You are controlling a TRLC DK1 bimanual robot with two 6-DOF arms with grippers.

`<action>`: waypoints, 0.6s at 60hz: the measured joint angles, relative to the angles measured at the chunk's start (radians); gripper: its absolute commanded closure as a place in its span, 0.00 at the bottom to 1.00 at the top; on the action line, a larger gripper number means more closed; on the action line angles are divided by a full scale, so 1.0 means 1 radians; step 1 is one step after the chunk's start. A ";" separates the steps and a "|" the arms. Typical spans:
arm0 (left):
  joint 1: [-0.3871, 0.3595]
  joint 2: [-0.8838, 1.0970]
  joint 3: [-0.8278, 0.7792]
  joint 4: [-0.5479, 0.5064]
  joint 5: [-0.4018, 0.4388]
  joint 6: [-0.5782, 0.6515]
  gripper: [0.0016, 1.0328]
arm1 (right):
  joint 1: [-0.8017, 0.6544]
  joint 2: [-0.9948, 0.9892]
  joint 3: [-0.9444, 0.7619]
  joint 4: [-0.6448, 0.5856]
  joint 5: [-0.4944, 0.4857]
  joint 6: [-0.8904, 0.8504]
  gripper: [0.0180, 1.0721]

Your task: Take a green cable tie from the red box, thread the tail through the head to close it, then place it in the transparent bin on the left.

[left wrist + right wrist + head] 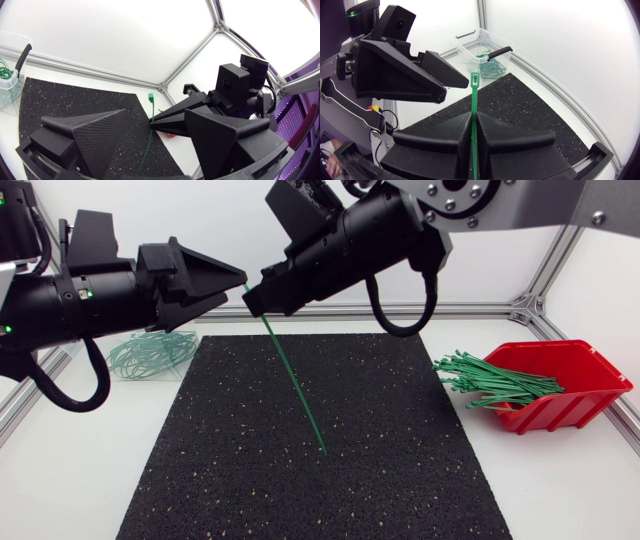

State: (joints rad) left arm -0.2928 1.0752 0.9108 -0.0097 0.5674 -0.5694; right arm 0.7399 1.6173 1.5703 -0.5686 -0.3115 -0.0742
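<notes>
One green cable tie point(295, 385), taken from the red box point(575, 370), is held clamped just below its head by the right gripper point(474, 117), tail hanging over the mat point(400, 460), the left gripper point(232, 284) spread wide and empty beside it; threading and deposit in the transparent bin point(470, 40) are judged outstanding.

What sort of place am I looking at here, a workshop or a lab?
Probably a robotics lab bench: a left arm and a right arm meet over a black mat flanked by a red box of green cable ties and a clear bin.
</notes>
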 measured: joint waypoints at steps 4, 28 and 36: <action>-0.008 0.006 0.000 0.004 -0.007 -0.006 0.33 | 0.002 0.001 -0.002 0.002 0.000 0.000 0.94; -0.043 0.010 -0.001 0.038 -0.057 -0.021 0.59 | 0.005 0.001 -0.014 0.020 -0.006 0.004 0.94; -0.043 0.010 -0.007 0.046 -0.072 -0.030 0.61 | 0.005 0.001 -0.017 0.020 -0.007 0.005 0.94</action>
State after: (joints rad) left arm -0.3355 1.0855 0.9039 0.0360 0.4953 -0.5991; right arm 0.7445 1.6180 1.5536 -0.5484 -0.3183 -0.0696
